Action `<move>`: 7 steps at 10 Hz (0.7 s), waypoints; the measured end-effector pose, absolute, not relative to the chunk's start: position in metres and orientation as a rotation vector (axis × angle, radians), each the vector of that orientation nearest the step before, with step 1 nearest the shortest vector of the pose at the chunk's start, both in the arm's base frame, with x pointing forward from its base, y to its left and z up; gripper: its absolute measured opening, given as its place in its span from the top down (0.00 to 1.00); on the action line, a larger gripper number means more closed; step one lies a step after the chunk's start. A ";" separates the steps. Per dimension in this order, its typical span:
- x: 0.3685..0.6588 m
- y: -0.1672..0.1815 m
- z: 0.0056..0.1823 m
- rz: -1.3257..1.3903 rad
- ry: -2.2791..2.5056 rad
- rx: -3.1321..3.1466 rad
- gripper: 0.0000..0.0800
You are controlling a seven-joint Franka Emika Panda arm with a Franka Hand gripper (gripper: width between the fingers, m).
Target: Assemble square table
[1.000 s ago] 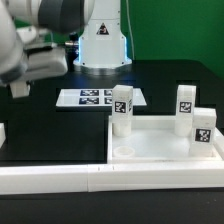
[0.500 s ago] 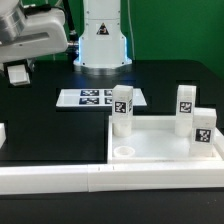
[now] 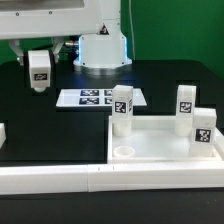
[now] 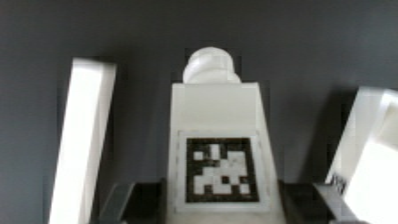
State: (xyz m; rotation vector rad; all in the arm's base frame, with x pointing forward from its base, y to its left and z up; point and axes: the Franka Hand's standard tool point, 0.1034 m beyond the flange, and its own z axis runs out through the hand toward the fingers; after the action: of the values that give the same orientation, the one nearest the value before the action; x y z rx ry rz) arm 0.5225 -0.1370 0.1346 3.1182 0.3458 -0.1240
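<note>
The square table top (image 3: 160,143) lies at the exterior view's right, white with a raised rim. Three tagged white legs stand upright in it: one at the back left (image 3: 122,108), one at the back right (image 3: 186,100) and one at the front right (image 3: 202,127). One round corner socket (image 3: 124,151) is open. My gripper (image 3: 38,72) hangs high at the back left, apart from the top, shut on a fourth tagged leg (image 3: 39,66). In the wrist view the held leg (image 4: 221,130) fills the middle between my gripper's (image 4: 228,206) dark fingers (image 4: 139,204), its round peg pointing away.
The marker board (image 3: 98,98) lies between my gripper and the table top. Long white border bars (image 3: 90,179) run along the front. A small white piece (image 3: 2,134) shows at the left edge. The robot base (image 3: 100,48) stands at the back. Blurred white strips (image 4: 82,130) flank the leg.
The arm has swung toward the exterior view's right and higher with the leg in it. The leg's tag now faces the exterior camera. The table top and its legs have not moved.
</note>
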 end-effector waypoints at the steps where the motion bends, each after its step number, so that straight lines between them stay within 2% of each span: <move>1: 0.519 -0.141 0.133 -0.071 0.337 3.114 0.64; 4: 0.526 -0.151 0.134 0.223 0.330 3.056 0.64; 6: 0.538 -0.105 0.129 0.382 0.251 3.040 0.64; 7: 0.556 -0.083 0.139 0.482 0.213 3.034 0.64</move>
State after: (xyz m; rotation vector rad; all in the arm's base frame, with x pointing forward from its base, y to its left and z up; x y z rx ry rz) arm 0.5557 -0.0834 0.1394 3.0337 0.2130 0.4821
